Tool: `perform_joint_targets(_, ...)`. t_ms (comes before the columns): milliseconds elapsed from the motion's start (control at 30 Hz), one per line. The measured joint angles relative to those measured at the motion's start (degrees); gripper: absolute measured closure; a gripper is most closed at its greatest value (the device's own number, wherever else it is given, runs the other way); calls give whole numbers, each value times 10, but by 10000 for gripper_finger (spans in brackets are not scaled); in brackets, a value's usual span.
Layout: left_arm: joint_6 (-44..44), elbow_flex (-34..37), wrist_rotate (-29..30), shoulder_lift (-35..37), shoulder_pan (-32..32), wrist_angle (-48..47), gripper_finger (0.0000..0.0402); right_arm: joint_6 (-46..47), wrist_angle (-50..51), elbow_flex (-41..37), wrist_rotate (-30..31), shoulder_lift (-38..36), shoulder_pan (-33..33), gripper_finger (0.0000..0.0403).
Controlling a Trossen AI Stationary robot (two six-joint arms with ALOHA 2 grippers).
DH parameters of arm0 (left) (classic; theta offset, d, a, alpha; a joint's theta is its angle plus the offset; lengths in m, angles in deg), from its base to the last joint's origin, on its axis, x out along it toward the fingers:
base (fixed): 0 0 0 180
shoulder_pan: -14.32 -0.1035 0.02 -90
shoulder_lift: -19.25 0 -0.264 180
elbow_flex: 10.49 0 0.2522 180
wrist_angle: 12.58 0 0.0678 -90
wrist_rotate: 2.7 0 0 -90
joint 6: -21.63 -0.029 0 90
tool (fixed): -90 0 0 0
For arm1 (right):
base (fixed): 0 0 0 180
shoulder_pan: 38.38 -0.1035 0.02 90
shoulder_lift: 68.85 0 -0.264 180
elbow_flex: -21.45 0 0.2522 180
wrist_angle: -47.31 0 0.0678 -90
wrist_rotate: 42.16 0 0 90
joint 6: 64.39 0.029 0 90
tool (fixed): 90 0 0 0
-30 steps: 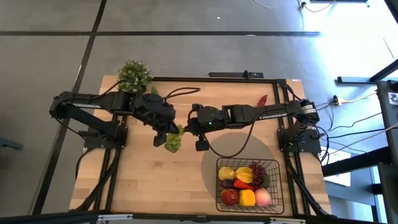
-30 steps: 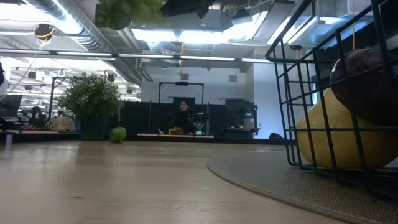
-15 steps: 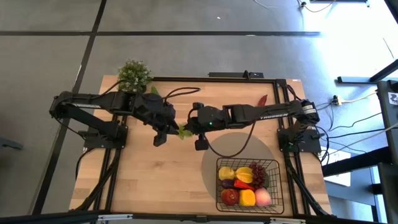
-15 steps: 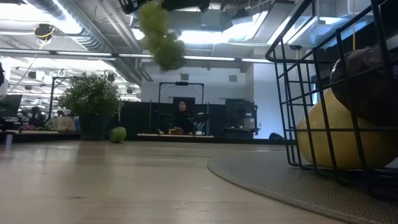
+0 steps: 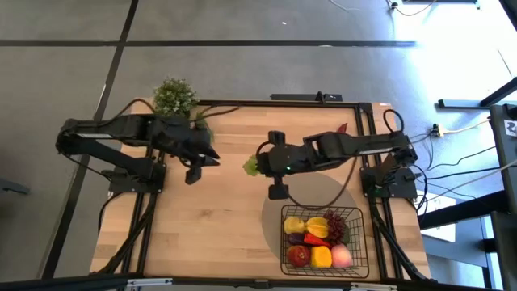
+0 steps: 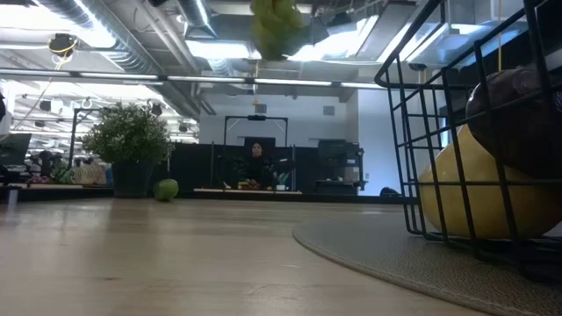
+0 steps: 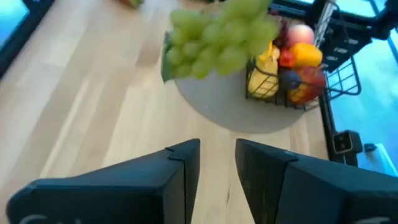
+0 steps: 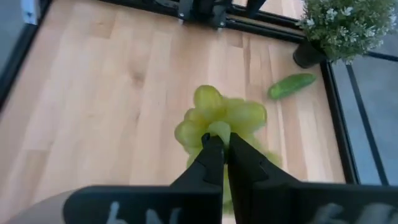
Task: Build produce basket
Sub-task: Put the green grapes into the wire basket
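Straight down from overhead, taking in the whole table and both arms. Level from table-top height, close beside the basket, facing across to the potted plant. From each wrist, looking past dark fingers at nearby wood. Shared by all four: the green grapes.

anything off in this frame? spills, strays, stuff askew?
Two strays outside the basket: a cucumber lying by the potted plant, and a chili at the table's far edge. Green grapes hang from the right gripper.
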Motion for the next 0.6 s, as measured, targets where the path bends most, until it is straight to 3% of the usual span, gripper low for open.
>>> perform_joint_targets(300, 1, 0, 7, 46, 0, -30, 311, 111, 166, 101, 23, -1, -57, 403)
perform_joint_targets(600, 0, 0, 21, 50, 0, -30, 311, 273, 281, 130, 19, -1, -133, 403)
